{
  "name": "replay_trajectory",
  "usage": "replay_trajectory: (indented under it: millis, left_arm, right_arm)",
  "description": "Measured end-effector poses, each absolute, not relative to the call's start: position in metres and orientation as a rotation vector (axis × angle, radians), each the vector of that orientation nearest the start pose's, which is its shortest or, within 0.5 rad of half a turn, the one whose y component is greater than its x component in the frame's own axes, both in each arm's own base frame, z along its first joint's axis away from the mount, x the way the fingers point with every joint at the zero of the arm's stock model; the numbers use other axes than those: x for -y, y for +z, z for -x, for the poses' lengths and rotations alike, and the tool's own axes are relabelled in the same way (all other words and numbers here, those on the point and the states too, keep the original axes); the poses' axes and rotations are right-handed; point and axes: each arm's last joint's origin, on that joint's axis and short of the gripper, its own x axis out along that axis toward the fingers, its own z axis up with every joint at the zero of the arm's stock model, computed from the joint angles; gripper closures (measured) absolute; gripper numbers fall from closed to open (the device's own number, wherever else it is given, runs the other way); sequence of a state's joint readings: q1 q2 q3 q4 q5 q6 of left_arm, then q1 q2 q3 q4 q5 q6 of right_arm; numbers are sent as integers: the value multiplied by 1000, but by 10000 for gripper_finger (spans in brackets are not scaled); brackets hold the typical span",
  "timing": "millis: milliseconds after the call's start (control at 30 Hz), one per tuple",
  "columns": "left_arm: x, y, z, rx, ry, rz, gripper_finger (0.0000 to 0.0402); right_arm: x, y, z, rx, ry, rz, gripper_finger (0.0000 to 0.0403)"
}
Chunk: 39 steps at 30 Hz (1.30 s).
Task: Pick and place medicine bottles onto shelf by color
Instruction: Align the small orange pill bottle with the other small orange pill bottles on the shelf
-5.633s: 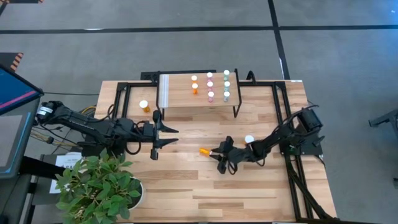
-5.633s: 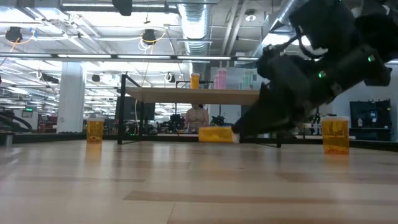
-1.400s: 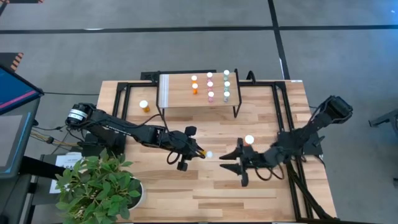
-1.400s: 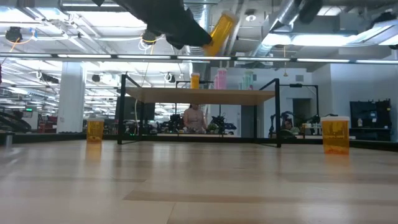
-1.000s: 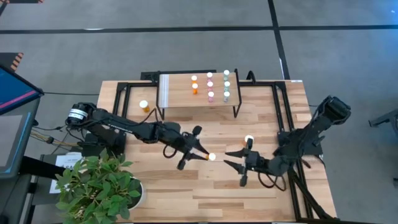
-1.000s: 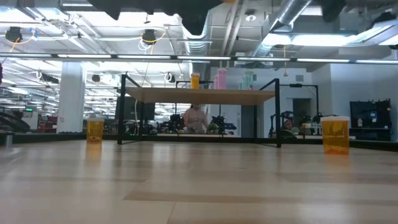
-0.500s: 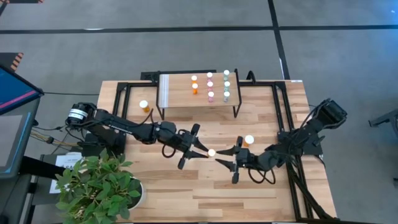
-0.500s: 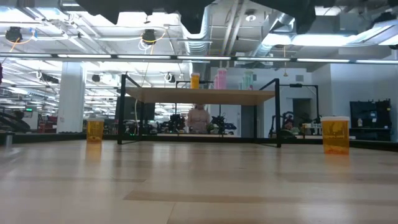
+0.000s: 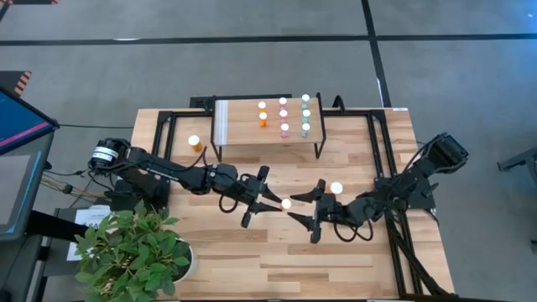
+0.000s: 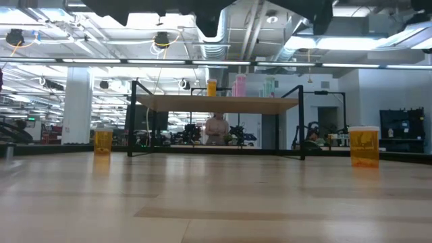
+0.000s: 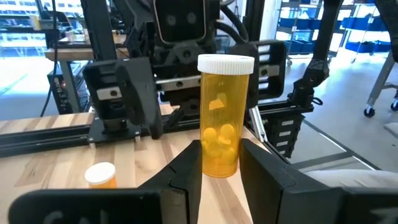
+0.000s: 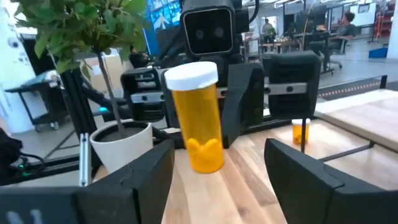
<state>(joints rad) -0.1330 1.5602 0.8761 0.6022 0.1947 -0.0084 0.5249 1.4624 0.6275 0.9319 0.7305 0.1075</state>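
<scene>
Overhead, eight shelf bottles (image 9: 284,117), three elsewhere.

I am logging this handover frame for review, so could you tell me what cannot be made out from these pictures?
- Low view: both grippers and the held orange bottle are cut off by the top edge.
- High view: that bottle's own cap hides its body; only its white cap shows.
- High view: bottles on the shelf are too small for labels or contents.
- Right wrist view: the shelf's bottles are out of frame.

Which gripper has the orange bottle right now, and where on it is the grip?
The left gripper pinches the orange bottle by its lower body, cap up. The right gripper is open, holding nothing.
</scene>
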Motion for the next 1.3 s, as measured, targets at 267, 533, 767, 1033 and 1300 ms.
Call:
replay_trajectory:
  millis: [267, 533, 767, 1033, 1300]
  left_arm:
    - [51, 252, -337, -82, -328, 14, 319]
    - [51, 252, -337, -81, -328, 14, 319]
    - [51, 252, -337, -81, -328, 14, 319]
    - [51, 251, -337, -86, -327, 15, 319]
    - [51, 250, -337, -100, -326, 45, 319]
  right_arm:
    - [-125, 245, -273, 68, -163, -149, 129]
    - [-124, 245, -276, 42, -170, -145, 138]
    - [-124, 245, -276, 41, -170, -126, 186]
    - [-125, 245, -275, 40, -167, -116, 245]
    - [-125, 245, -275, 38, -165, -112, 275]
